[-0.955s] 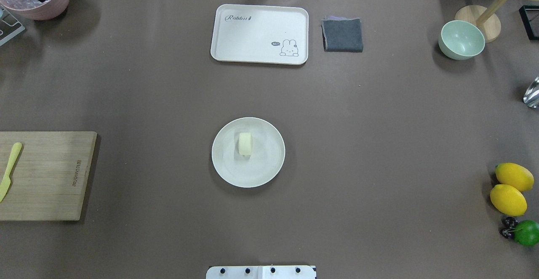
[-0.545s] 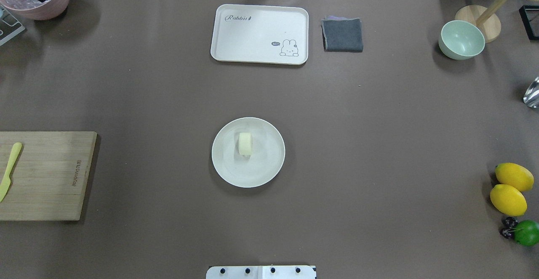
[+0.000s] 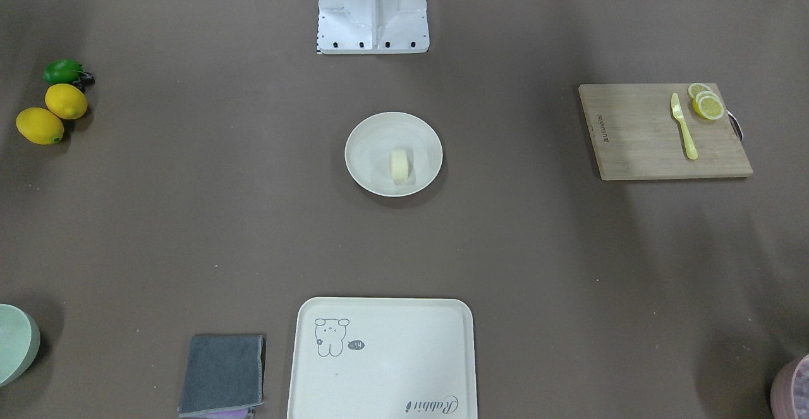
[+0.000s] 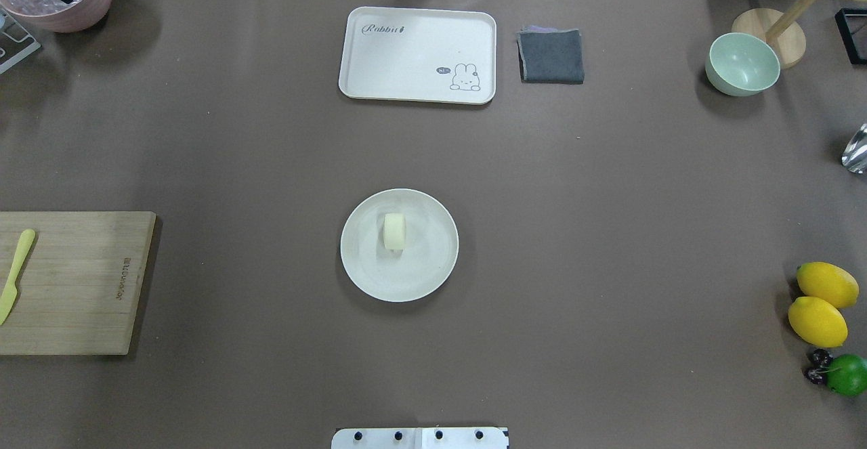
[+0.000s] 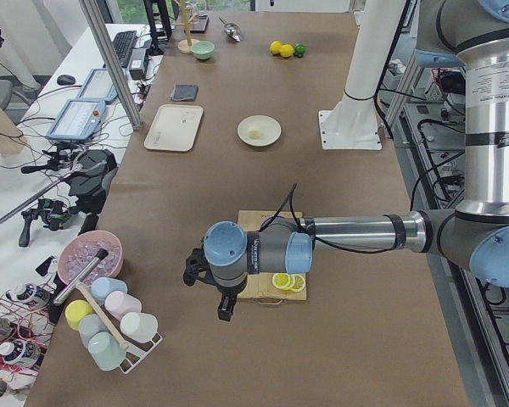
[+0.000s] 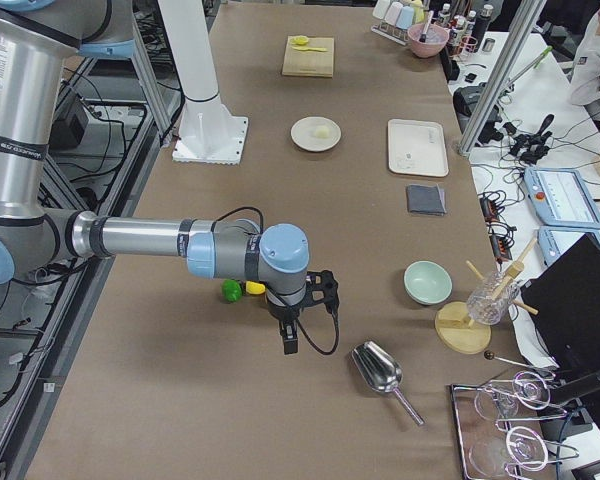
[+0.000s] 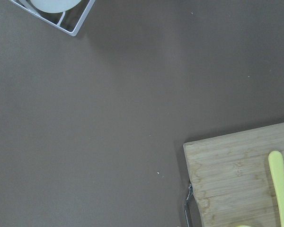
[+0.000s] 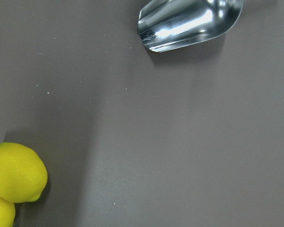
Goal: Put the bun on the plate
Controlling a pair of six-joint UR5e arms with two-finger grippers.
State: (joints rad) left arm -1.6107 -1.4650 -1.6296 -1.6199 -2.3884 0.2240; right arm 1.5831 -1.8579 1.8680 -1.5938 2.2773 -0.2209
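Observation:
The pale cream bun (image 4: 394,231) lies on the round cream-white plate (image 4: 433,263) in the middle of the table, a little left of the plate's centre. The front-facing view shows the same bun (image 3: 399,164) inside the plate (image 3: 366,153). Neither gripper is near it. My left gripper (image 5: 225,309) hangs beyond the cutting board at the table's left end, seen only in the exterior left view, so I cannot tell its state. My right gripper (image 6: 290,345) hangs by the lemons at the right end, seen only in the exterior right view; I cannot tell its state.
A cream tray (image 4: 417,55) and a folded grey cloth (image 4: 551,55) lie at the far edge. A wooden cutting board (image 4: 74,283) with a yellow knife (image 4: 15,274) is at left. Two lemons (image 4: 819,303), a lime (image 4: 847,374), a green bowl (image 4: 742,64) and a metal scoop (image 8: 189,23) are at right.

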